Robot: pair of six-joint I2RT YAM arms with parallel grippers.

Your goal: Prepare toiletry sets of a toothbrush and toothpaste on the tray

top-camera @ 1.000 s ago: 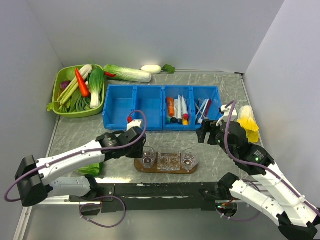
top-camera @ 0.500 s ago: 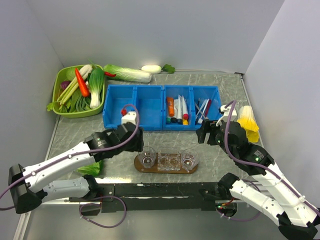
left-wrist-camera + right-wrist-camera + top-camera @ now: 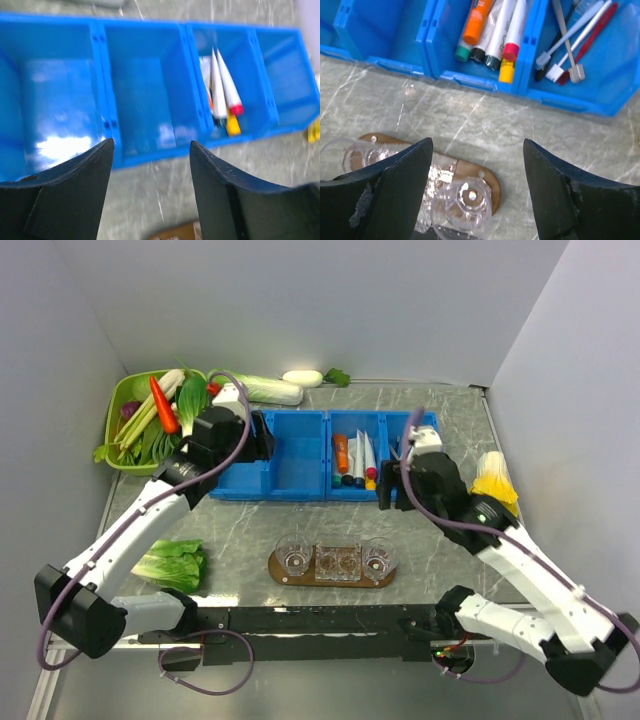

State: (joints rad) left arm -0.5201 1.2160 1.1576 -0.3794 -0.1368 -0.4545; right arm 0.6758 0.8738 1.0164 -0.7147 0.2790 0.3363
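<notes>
Here, my right gripper [image 3: 477, 150] hangs wide open, holding nothing, over the table between the wooden tray [image 3: 470, 169] and the blue bins [image 3: 385, 35] — placed to reach either. The white toothpaste tubes [image 3: 506, 22] lie in the bin just ahead, beside an orange tube [image 3: 479, 20]; toothbrushes [image 3: 572, 40] fill the next bin. My left gripper [image 3: 150, 150] — also spread, gripping nothing — faces the bins from farther left. Clear cups [image 3: 465, 202] stand on the tray, likely to receive each set.

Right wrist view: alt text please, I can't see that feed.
The right gripper, open and empty, looks down on the wooden tray and its clear cups. Beyond it, blue bins hold toothpaste tubes and toothbrushes.
</notes>
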